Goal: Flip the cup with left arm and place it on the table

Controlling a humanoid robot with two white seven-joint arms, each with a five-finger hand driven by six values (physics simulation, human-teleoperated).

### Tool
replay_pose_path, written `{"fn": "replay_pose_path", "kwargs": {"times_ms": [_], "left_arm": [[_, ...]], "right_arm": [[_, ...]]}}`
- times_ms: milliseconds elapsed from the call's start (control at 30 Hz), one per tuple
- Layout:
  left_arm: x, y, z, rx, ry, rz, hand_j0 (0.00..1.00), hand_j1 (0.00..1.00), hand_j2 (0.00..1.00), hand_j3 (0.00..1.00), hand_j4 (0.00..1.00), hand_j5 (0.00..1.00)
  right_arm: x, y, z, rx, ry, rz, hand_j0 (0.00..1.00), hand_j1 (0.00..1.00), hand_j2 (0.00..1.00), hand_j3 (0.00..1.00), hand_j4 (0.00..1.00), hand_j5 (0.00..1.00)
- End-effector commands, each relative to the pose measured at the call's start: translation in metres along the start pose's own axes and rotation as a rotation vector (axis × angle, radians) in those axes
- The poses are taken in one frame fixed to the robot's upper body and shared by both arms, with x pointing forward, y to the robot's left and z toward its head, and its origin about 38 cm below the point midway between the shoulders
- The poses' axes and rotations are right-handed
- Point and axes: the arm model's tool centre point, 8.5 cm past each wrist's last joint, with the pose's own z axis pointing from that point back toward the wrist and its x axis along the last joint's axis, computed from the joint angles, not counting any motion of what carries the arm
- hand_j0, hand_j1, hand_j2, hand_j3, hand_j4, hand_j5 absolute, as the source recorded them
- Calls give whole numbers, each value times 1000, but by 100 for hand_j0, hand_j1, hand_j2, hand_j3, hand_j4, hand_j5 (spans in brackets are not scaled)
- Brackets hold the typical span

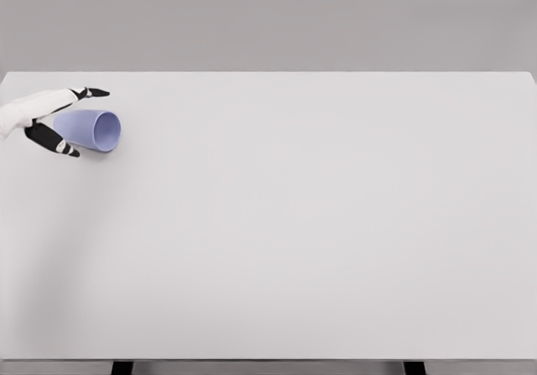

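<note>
Cup (light purple) lies on its side at the far left of the table, mouth facing right. Left hand is around its closed end, fingers spread above & thumb below, maybe touching, can't tell if gripping. It's round, so a loose hold could let it roll off the edge.

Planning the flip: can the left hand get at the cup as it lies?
Probably yes: the left hand already brackets the blue cup, lying on its side, fingers above and below it, nothing between.
</note>
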Motion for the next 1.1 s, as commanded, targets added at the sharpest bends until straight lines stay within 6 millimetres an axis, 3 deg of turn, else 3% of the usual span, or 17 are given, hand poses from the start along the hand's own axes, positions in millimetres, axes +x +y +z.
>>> {"fn": "replay_pose_path", "kwargs": {"times_ms": [0,633,967,1067], "left_arm": [[-5,-10,-6,-23,22,8,100,100,100,100,100,100],[-5,-10,-39,-61,79,-19,100,100,100,100,100,100],[-5,-14,-41,-78,86,-32,99,99,99,99,99,99],[-4,-13,-41,-76,86,-32,93,93,93,93,93,93]], "right_arm": [[0,0,0,0,0,0,100,100,100,100,100,100],[0,0,0,0,-1,0,100,100,100,100,100,100],[0,0,0,0,-1,0,100,100,100,100,100,100],[0,0,0,0,-1,0,100,100,100,100,100,100]]}}
